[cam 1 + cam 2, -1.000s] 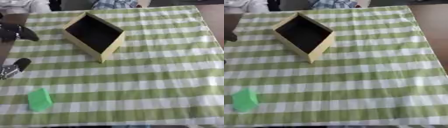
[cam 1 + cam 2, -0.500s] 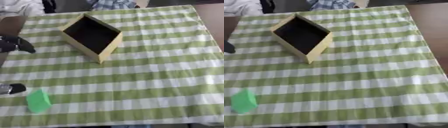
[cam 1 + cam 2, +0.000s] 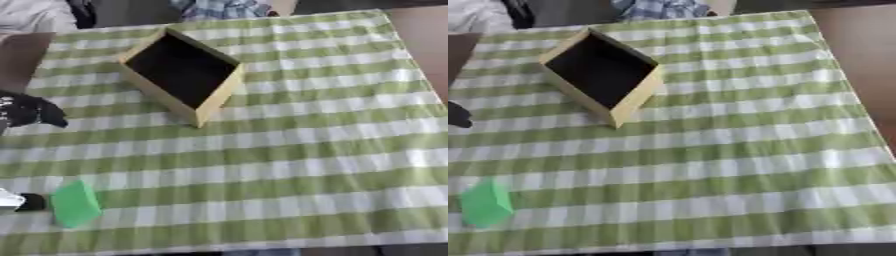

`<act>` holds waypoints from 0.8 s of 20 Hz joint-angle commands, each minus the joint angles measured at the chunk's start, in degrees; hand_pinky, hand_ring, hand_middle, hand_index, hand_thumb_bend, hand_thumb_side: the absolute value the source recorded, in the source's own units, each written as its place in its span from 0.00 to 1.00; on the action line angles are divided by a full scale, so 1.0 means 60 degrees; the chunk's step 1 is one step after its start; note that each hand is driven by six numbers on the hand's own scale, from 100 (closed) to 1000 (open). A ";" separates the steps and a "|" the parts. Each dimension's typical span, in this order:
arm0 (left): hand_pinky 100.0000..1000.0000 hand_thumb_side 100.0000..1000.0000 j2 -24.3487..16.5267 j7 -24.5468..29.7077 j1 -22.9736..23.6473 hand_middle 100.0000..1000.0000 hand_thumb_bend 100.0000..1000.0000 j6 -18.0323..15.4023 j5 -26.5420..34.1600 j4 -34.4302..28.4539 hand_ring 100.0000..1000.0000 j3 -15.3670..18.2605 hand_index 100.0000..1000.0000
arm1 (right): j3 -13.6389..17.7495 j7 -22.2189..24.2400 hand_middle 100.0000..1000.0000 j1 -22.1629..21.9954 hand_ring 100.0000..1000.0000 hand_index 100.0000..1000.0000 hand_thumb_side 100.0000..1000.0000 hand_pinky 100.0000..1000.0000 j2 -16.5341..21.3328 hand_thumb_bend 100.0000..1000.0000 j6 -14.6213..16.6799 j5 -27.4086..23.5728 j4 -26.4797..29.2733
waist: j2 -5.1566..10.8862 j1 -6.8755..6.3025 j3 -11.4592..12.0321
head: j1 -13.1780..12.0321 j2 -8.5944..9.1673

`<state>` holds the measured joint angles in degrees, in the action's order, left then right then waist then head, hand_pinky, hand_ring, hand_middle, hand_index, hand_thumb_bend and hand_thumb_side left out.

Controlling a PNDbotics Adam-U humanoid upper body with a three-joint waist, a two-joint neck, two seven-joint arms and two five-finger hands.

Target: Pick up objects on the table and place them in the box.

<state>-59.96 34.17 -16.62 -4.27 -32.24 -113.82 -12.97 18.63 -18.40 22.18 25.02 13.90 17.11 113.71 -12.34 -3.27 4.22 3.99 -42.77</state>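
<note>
A table is covered by a green-and-white checked cloth [image 3: 306,150]. An open box [image 3: 182,74], yellowish outside and dark inside, stands on its far left part, empty. A green block [image 3: 75,204] lies near the front left corner, well apart from the box. Just beside the block, at the left edge, part of the left hand [image 3: 17,201] is seen; whether its fingers are spread or curled cannot be told. A dark object [image 3: 31,111] shows higher at that edge.

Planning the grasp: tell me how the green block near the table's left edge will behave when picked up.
The green block shows flat faces and lies flat on the checked cloth, so it probably will not roll. It keeps crisp edges, so it is likely stiff. Its weight cannot be judged.
</note>
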 commanded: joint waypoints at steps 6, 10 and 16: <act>0.88 0.58 -0.0406 0.0112 -0.0021 0.82 0.67 0.0811 -0.0070 -0.0128 0.89 -0.0410 0.91 | -0.0018 0.0052 0.70 0.0116 0.77 0.91 0.96 0.53 0.0245 0.00 0.0019 -0.0017 0.0146 | 0.0151 0.0014 -0.0071 | -0.0084 -0.0027; 0.86 0.58 -0.0323 0.0165 -0.0040 0.78 0.68 0.1097 -0.0178 0.0004 0.87 -0.0611 0.91 | -0.0010 0.0067 0.69 0.0110 0.77 0.91 0.96 0.53 0.0195 0.00 0.0004 -0.0046 0.0146 | 0.0132 0.0010 -0.0137 | -0.0148 -0.0036; 0.78 0.63 -0.0161 0.0239 -0.0003 0.69 0.70 0.1264 -0.0534 0.0437 0.78 -0.0928 0.90 | 0.0011 0.0076 0.69 0.0109 0.77 0.91 0.96 0.53 0.0132 0.00 -0.0009 -0.0077 0.0146 | 0.0115 0.0002 -0.0215 | -0.0216 -0.0031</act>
<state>-59.85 35.61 -16.20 2.93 -34.86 -111.42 -18.73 18.54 -18.09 22.19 24.99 13.83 17.00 113.71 -12.37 -3.29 2.94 2.96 -42.76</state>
